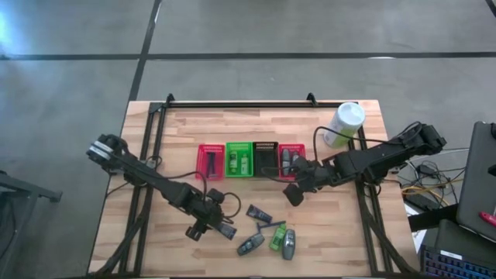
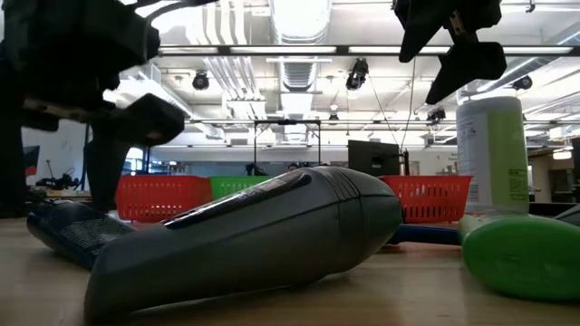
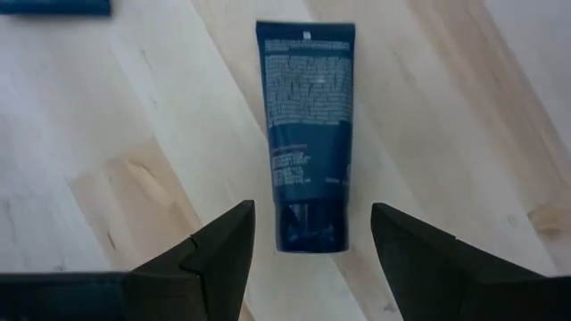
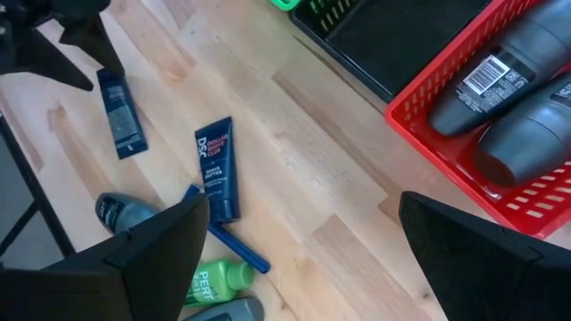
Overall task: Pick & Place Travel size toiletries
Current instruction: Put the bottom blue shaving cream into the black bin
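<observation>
My left gripper (image 1: 203, 225) is open, low over the table's near part. Its fingers stand on either side of the cap end of a dark blue tube (image 3: 306, 134), apart from it; the tube lies flat on the wood (image 1: 225, 230). My right gripper (image 1: 294, 194) is open and empty, above the table just nearer than the right red basket (image 1: 291, 160). That basket holds grey mini bottles (image 4: 500, 89). Loose on the table's near middle lie another dark tube (image 1: 259, 212), a blue razor (image 1: 271, 225), a green bottle (image 1: 277, 238) and two grey bottles (image 1: 249, 246) (image 1: 289, 244).
Four small mesh baskets stand in a row at mid-table: red (image 1: 210, 160), green (image 1: 239, 159), black (image 1: 265, 157), red. A tall white-and-green canister (image 1: 343, 124) stands at the far right. Dark frame rails (image 1: 147, 155) run along the table's left, right and far sides.
</observation>
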Available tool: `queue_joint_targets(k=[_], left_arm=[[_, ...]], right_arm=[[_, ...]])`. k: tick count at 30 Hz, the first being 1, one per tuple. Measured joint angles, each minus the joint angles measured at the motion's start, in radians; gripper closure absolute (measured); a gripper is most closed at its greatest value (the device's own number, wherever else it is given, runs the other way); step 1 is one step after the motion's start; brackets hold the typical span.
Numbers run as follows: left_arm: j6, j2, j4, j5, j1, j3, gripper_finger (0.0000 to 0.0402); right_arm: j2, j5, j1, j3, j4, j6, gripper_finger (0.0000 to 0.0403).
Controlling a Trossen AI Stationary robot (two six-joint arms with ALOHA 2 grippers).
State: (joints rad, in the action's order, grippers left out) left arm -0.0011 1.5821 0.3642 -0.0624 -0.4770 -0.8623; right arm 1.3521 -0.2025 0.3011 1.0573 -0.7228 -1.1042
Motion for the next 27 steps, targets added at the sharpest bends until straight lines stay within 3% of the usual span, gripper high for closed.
queue_joint_targets(k=[14,27], left_arm=[[-0.007,0.000,-0.129,0.001,0.000,0.081,0.0178],[-0.003,0.000,-0.158,0.003,0.001,0.096,0.0266]], right_arm=[[0.000,-0.006,0.000,0.000,0.000,-0.006,0.0039],[0.000,-0.007,0.000,-0.001,0.000,-0.021,0.0039]])
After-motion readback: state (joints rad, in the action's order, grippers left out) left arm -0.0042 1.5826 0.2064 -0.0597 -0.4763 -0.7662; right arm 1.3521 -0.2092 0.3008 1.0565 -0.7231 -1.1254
